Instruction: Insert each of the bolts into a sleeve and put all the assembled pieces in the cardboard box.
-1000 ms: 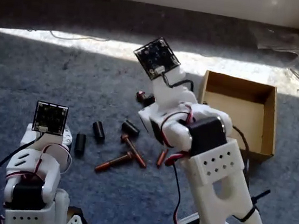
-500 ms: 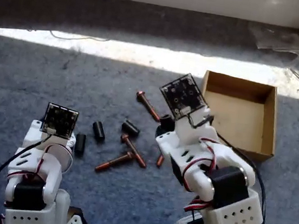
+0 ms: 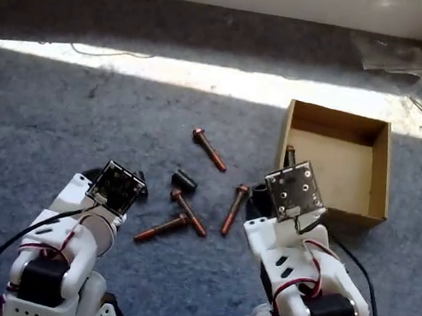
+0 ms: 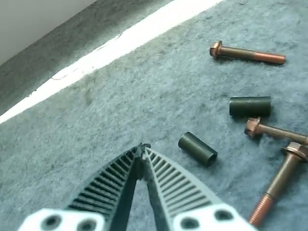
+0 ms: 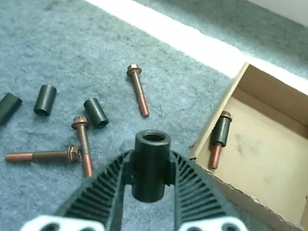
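Got grey-blue carpet [image 3: 46, 122] under everything. Then the cardboard box [image 3: 348, 171], sitting open on the right arm's side, with one assembled piece [image 5: 219, 137] leaning on its inner wall. Right gripper [image 5: 151, 161] clamped around a black sleeve [image 5: 152, 144], held upright with the hole facing up, close to the box's near corner. Left gripper [image 4: 142, 153] pinched fully together with nothing in it, hanging over the carpet near a loose sleeve [image 4: 198, 149]. Four bare copper bolts [image 3: 209, 149] scattered between the arms.

Bare carpet [image 3: 84, 127] beyond scattered bolts [image 3: 209, 149] (gaps between them), cardboard box [image 3: 339, 121] walls alongside
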